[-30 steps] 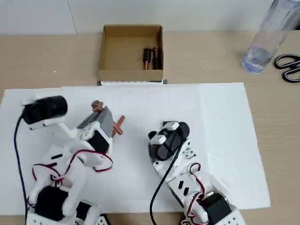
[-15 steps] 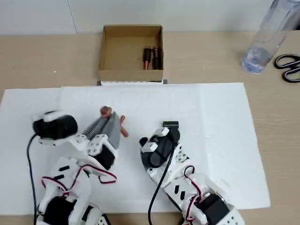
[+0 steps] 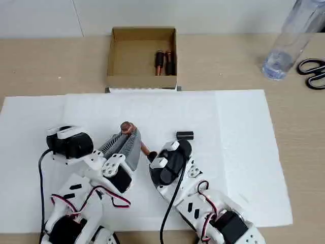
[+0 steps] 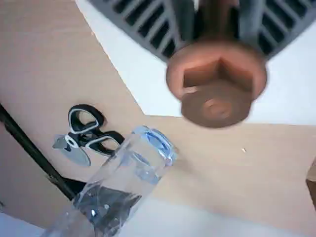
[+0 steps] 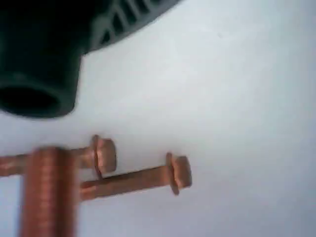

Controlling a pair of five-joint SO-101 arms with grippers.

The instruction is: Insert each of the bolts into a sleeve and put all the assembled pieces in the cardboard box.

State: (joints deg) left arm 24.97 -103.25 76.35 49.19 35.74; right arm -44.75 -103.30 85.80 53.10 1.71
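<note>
Step in hand: mating one bolt with one sleeve above the white sheet (image 3: 238, 132) on the worktop (image 3: 51, 61).

The left pincer (image 3: 130, 136) is pinching a copper bolt (image 4: 216, 84) just behind its head, with the threaded shank pointing toward the right pincer (image 3: 154, 158). The right pincer is clamped on a black sleeve (image 5: 37, 74), open bore toward the shank (tip and bore appear near each other but not engaged).

Judged requirement for the next move: bring shank and bore onto one axis, then advance the bolt into the sleeve.

Remaining stock: a second sleeve (image 3: 185, 135) and two loose bolts (image 5: 148, 180), all lying on the sheet. The cardboard box (image 3: 122, 56), beyond the sheet's far edge, holds two assembled pieces (image 3: 165, 62).
</note>
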